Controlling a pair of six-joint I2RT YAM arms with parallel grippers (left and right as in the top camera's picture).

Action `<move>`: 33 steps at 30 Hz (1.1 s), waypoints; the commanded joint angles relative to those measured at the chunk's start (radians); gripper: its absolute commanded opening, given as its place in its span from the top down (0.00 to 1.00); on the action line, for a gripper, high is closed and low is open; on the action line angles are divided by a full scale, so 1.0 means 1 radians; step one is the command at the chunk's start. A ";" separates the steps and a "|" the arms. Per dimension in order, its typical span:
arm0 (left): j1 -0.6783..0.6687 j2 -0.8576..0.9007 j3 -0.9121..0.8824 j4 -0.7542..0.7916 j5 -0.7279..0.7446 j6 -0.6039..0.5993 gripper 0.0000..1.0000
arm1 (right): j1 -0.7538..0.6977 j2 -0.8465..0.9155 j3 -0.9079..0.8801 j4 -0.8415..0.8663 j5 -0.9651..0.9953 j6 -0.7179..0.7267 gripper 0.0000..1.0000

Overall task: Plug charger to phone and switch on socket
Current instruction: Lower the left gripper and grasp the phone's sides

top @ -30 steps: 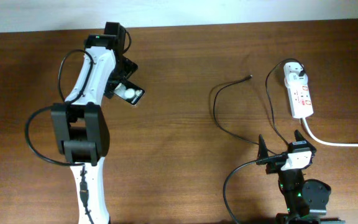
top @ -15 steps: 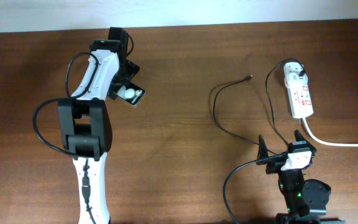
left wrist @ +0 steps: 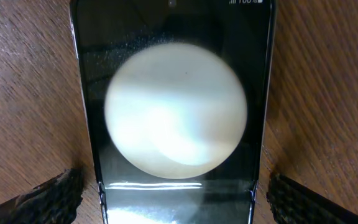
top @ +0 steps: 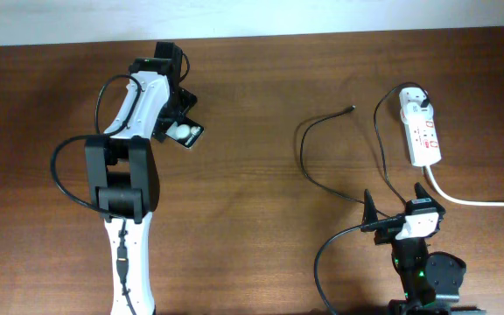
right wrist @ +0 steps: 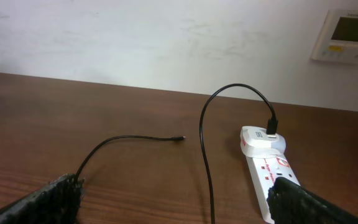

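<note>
Now the phone lies flat on the bench, far left of the socket; the left end effector straddles it, fingers apart. It looks slick and rigid: grip its long edges.

Along the top edge of the left wrist view, the phone showed small white status text reading about "100%", partly cut by the frame. Red printing on the socket was too small to read, as was the wall panel display at upper right.
</note>
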 commanded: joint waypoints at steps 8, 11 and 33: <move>0.004 0.036 0.006 -0.025 0.005 0.098 0.11 | -0.008 -0.010 -0.005 -0.004 0.009 0.004 0.01; 0.004 0.036 0.006 -0.025 0.013 0.147 0.16 | -0.008 -0.010 -0.005 -0.004 0.009 0.004 0.01; 0.004 0.036 0.006 -0.039 0.151 0.568 0.01 | -0.008 -0.010 -0.005 -0.004 0.009 0.004 0.01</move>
